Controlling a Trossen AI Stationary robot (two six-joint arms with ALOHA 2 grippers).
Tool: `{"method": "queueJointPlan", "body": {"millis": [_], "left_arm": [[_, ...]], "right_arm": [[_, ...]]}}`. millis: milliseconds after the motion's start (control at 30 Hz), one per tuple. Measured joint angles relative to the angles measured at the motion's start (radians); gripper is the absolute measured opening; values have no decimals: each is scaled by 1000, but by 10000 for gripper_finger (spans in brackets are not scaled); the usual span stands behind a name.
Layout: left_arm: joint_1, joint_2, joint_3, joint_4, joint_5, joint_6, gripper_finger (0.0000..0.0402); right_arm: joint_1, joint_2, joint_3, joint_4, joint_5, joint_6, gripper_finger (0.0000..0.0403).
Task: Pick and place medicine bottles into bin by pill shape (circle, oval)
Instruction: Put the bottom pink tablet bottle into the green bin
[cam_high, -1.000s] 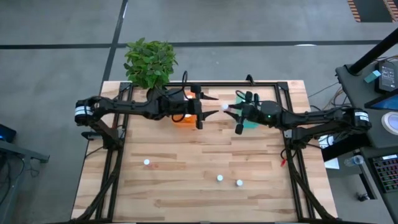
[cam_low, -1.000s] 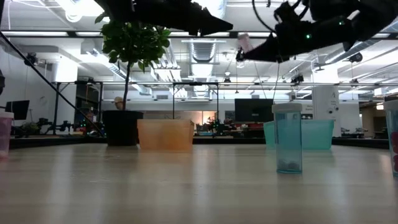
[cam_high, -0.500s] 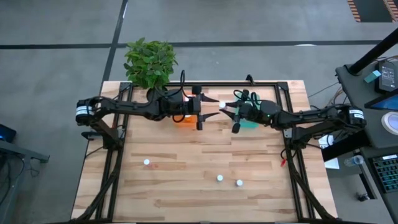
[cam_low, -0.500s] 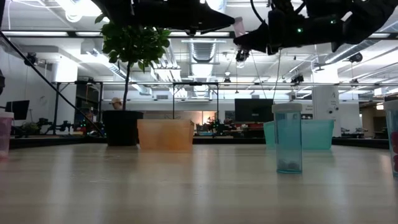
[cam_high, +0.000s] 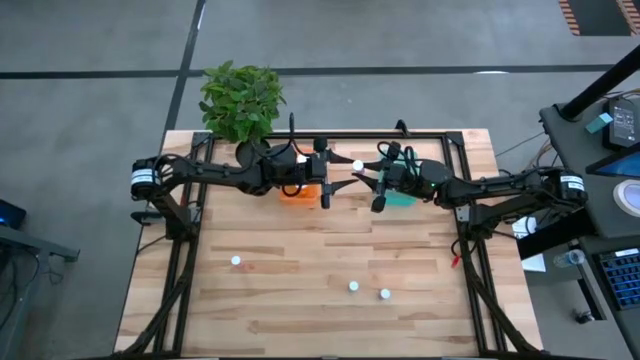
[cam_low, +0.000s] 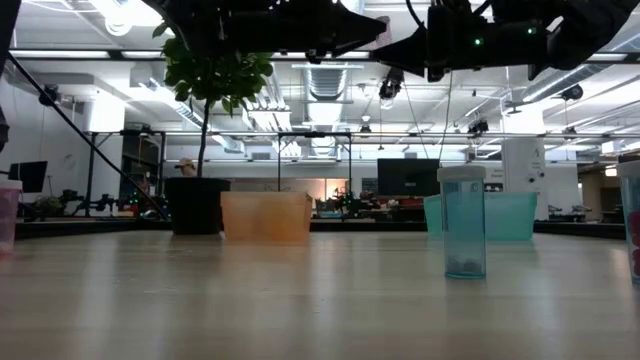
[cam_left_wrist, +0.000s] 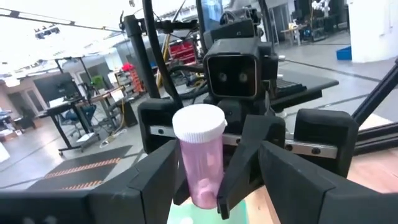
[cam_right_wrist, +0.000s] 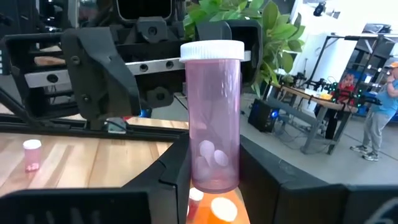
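Above the far middle of the pale wooden slatted table (cam_high: 320, 260), the two dark arms are meeting nose to nose. The right gripper (cam_high: 362, 176) is pinching a translucent pink medicine bottle with a white ribbed cap (cam_right_wrist: 213, 115) between its fingers, holding it upright in the air with a few pale round pills lying at its bottom. The left gripper (cam_high: 330, 180) is facing it just beside, its fingers (cam_left_wrist: 155, 180) spread on either side of the bottle without pressing on it. Under the left gripper the translucent orange rectangular tub (cam_low: 266, 216) is sitting on the far part of the table, with the teal-green translucent tub (cam_low: 512, 215) to its right under the right arm. A leafy green plant in a black pot (cam_high: 240, 100) is standing at the far left corner. Three more white-capped bottles are standing on the near half: one at near left (cam_high: 236, 262) and two close together at near centre-right (cam_high: 353, 287) (cam_high: 385, 294). A teal translucent bottle (cam_low: 463, 222) is showing large in the low view.
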Motion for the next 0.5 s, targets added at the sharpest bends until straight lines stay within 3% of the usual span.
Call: {"method": "queueJointPlan", "body": {"millis": [500], "left_arm": [[6,50,13,67,10,-1,205]], "right_arm": [[0,3,-1,6,0,4,98]]}}
